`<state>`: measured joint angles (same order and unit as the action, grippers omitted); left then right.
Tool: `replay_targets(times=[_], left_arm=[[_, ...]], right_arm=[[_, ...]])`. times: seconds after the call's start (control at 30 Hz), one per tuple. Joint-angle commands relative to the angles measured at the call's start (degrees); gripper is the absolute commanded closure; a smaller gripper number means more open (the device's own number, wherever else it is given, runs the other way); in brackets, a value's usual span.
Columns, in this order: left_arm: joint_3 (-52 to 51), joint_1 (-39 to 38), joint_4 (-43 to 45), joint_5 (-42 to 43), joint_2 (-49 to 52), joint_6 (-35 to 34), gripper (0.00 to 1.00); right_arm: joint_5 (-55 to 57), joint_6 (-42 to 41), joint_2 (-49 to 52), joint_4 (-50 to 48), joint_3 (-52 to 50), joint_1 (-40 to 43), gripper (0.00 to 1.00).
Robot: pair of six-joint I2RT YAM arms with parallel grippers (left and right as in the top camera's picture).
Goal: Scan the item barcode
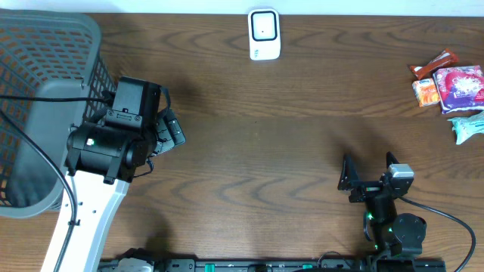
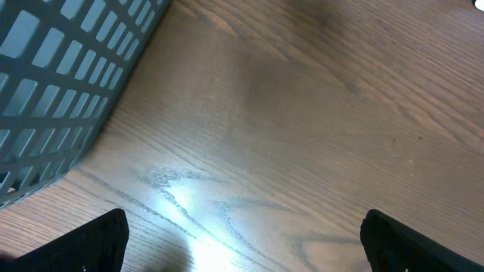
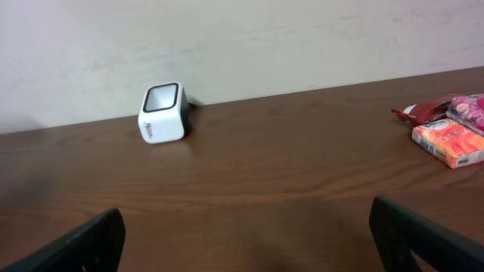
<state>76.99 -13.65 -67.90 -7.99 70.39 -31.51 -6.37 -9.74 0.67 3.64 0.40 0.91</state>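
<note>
Looking at the overhead shot, where are the items and the scanner sitting? And what are the fingers doing? /dan

The snack packs are bunched at the far right edge of the table, well apart from both arms. You get a red-brown wrapper lying at an angle, a small orange pack just below it, a shiny pink pack touching the orange one's right side, and a pale green pack nearest the front, partly cut off by the frame. Can't read any barcode on them, too small. /kit

And the scanner? /dan

The scanner is a little white box with rounded corners and a dark window, standing at the far edge of the table about midway across, close to the pale wall. From the right wrist view it sits off to the left, window tilted up, with the orange and pink packs at the right edge. /kit

Grippers? /dan

The left gripper has its fingers spread wide over bare wood, right beside the grey mesh basket. The right gripper is spread wide too, low near the front edge, facing the scanner. /kit
</note>
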Motion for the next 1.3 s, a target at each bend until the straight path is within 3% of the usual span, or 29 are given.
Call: replay_targets(times=[0.0,0.13,0.23,0.4,0.57,0.73,1.27], left_arm=[[0.3,0.2,-0.9,-1.4,0.1,0.6,0.02],[-2.6,0.2,-1.0,-1.6,-1.5,0.8,0.02],[-10.8,0.2,2.1,-1.7,-6.3,0.8,0.02],[-26.6,0.2,16.2,-0.9,-16.8,1.2,0.02],[-40.9,0.2,31.7,3.2,-29.3,8.9,0.02],[-51.1,0.3,40.8,3.3,-40.6,13.0,0.02],[-66.9,0.9,53.4,3.3,-64.7,21.6,0.02]], right_arm=[[0.7,1.0,-0.4,0.3,-0.1,0.3,0.01],[0.7,1.0,-0.4,0.3,-0.1,0.3,0.01],[0.7,1.0,-0.4,0.3,-0.1,0.3,0.01],[0.7,1.0,-0.4,0.3,-0.1,0.3,0.01],[0.7,1.0,-0.4,0.3,-0.1,0.3,0.01],[0.7,1.0,-0.4,0.3,-0.1,0.3,0.01],[0.7,1.0,-0.4,0.3,-0.1,0.3,0.01]])
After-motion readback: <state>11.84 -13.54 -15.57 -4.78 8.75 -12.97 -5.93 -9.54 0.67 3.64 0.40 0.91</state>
